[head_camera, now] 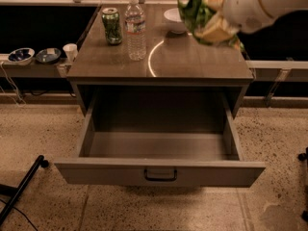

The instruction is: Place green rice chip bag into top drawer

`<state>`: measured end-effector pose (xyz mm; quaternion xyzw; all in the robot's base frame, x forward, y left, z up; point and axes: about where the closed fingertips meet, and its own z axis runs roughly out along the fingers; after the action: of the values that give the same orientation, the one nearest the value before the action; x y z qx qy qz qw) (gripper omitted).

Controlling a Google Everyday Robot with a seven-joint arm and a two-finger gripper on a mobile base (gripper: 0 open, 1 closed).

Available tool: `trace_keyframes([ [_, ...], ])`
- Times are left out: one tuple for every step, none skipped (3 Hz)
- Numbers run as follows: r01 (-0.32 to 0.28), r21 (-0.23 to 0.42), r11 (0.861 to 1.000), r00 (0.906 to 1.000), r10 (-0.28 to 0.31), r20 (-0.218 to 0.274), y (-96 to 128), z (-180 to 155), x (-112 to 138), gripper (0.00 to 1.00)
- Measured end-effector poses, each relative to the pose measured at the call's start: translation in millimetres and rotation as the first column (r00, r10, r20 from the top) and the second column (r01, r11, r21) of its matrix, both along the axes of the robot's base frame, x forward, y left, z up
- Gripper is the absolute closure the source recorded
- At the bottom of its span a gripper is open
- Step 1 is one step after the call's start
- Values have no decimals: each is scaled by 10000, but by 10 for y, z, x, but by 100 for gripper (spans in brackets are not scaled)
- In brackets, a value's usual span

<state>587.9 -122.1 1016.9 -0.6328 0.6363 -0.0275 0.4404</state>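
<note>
The gripper (pixel 215 25), clamped on the green rice chip bag (pixel 194 12), hangs over the tabletop (pixel 192 61) near the white bowl (pixel 173 19) (not above the open top drawer (pixel 96 173)), so releasing here would likely strand the bag on top or nudge the bowl.

tabletop (pixel 192 61) | soda can (pixel 111 26), water bottle (pixel 135 30), bowl (pixel 174 20) | end effector (pixel 219 20) above right edge

Crumpled green rice chip bag (pixel 195 13) aloft in gripper (pixel 215 25), upper right; top drawer (pixel 96 173) pulled open
</note>
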Motion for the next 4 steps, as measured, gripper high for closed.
trace_keyframes([
  [-66, -135, 9999, 9866, 43, -1629, -137, -704, -510, 100],
  [-221, -50, 9997, 9393, 191, -3425, -189, -1695, -986, 100],
  [-457, -224, 9987, 9070, 320, -4199, -141, -2107, -1224, 100],
  [-742, 59, 9972, 9083, 700, -4124, -77, -2109, -1164, 100],
])
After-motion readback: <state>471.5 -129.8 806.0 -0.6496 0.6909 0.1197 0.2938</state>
